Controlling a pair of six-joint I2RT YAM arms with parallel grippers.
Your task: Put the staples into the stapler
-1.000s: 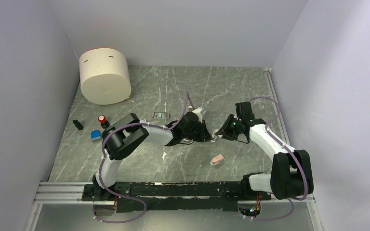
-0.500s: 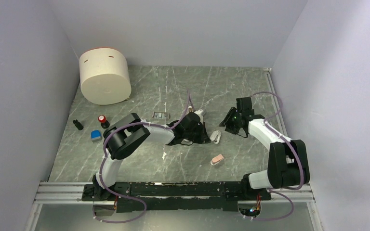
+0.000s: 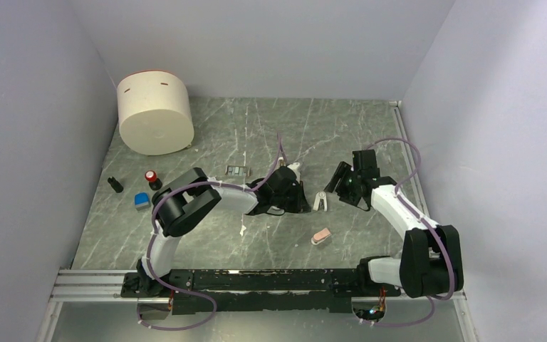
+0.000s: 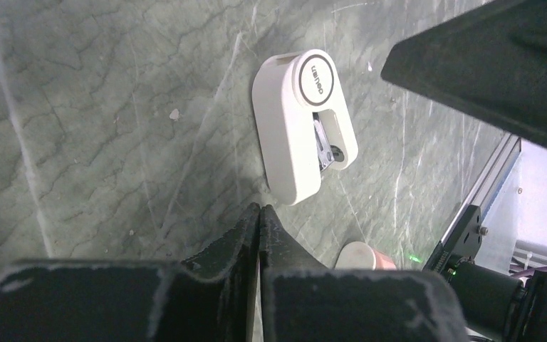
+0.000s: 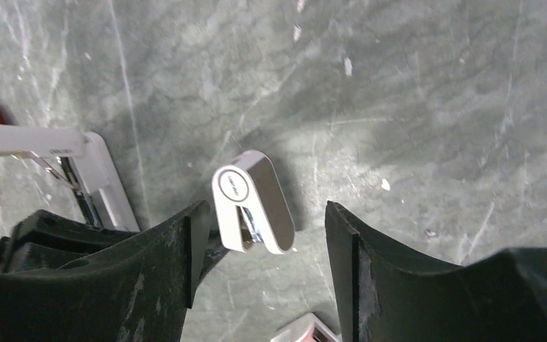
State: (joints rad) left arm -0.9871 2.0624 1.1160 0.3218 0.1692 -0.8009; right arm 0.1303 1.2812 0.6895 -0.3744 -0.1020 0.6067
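The table [image 3: 256, 128] was a grey-green marbled slab, veined with white. Plain pale lilac-grey panels closed it in on three sides: a back wall [image 3: 256, 43], a left wall [image 3: 21, 178] and a right wall [image 3: 498, 178]. An aluminium rail [image 3: 85, 285] ran along the near edge. The light was soft and even.

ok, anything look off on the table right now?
The short white piece lies loose on the table between the grippers, metal showing in its open slot. The right gripper is open, not gripping it; the left gripper is shut.
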